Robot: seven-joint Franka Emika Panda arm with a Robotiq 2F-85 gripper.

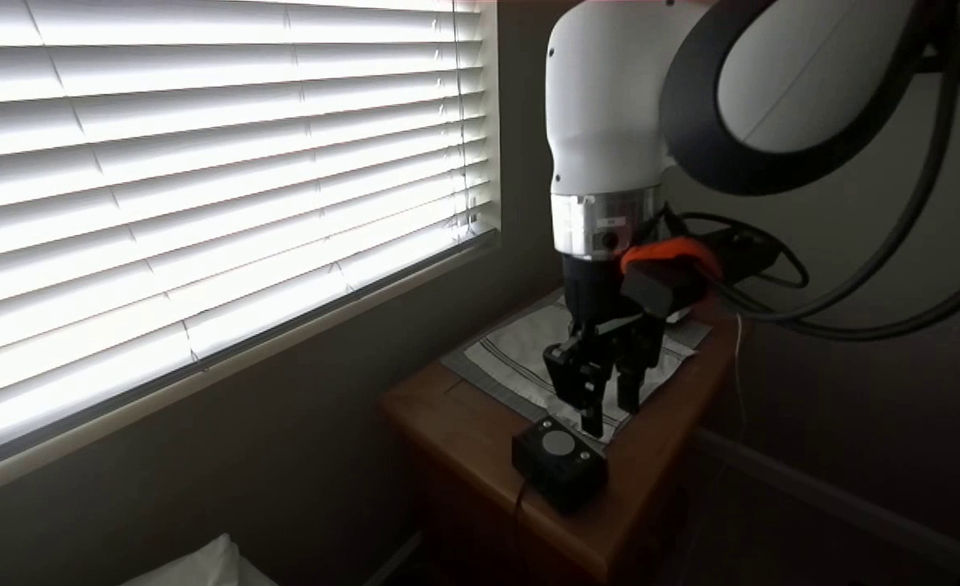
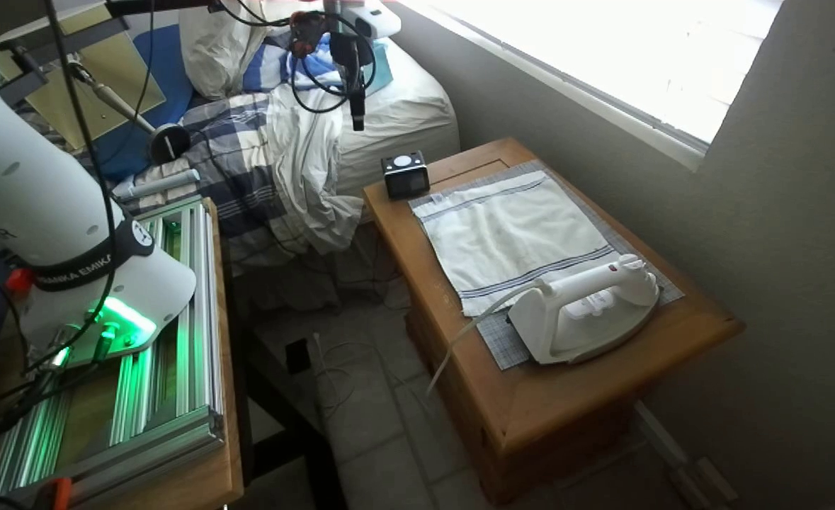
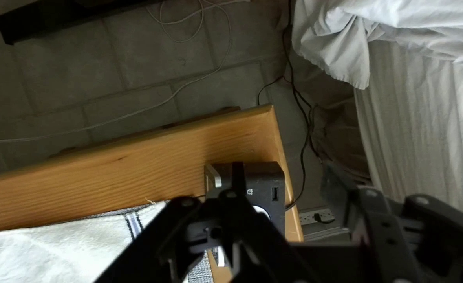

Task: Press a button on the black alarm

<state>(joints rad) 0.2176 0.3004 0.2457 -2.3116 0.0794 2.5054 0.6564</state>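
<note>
Black alarm [image 2: 409,184] stands near the desk's [image 1: 463,433] edge; with the end effector [image 1: 610,413] spread above, an off-centre press could miss its button [image 1: 558,442] or shove it off.

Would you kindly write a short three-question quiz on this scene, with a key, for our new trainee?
1. Multiple choice: on the wooden table, where does the striped cloth lie relative to the black alarm and the white iron?
A: draped over both
B: between them
C: bundled on top of the iron
2. True or false: the gripper is open and not clamped on the alarm.
3. Fill in the gap: the alarm stands at the end of the table nearer the ____.

Key: 1: B. 2: True. 3: bed.
</note>
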